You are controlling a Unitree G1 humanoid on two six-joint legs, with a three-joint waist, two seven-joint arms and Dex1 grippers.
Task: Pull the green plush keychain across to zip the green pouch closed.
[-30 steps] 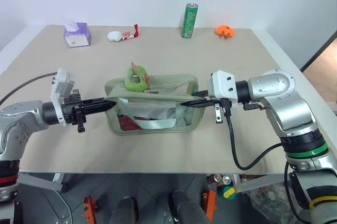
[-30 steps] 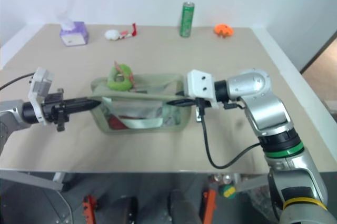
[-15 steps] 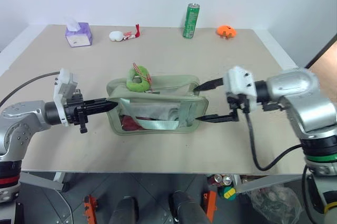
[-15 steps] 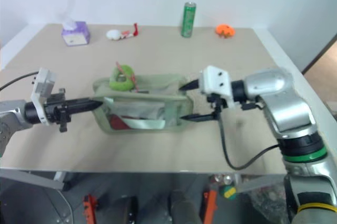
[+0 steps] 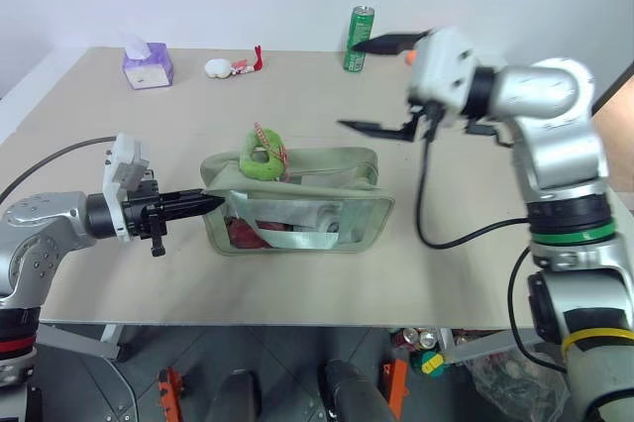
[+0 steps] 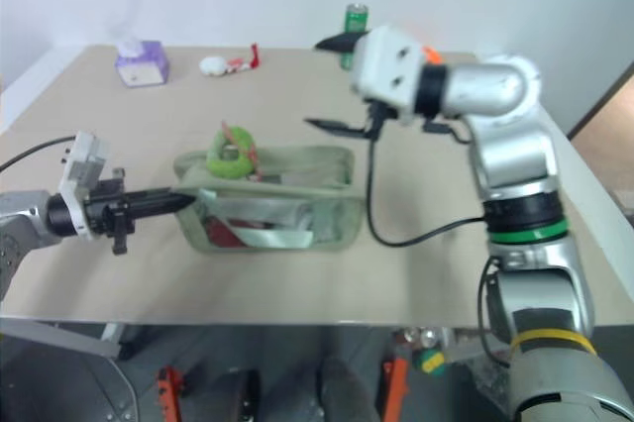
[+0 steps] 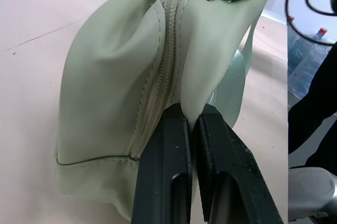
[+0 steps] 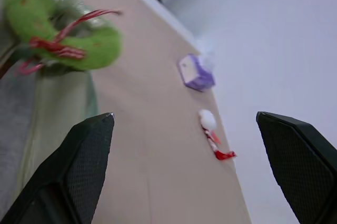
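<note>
Below the raised, wide-open right gripper (image 5: 381, 85), the green plush keychain (image 5: 261, 153) awaits a firm pinch while the left gripper (image 5: 213, 201), clamped shut, anchors the green pouch (image 5: 327, 206).

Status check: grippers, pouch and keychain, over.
Left gripper shut on green pouch end. Right gripper open, raised above table. Green plush keychain unheld, nothing blocking.

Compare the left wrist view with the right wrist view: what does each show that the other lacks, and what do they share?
Left wrist view alone: the left hand shut on the end fabric of the pale sage-green fabric pouch, beside its zip seam.

Right wrist view alone: the open right hand, a small purple tissue box and a white-and-red plush toy on the beige table.

Both: the fuzzy lime-green plush keychain.
</note>
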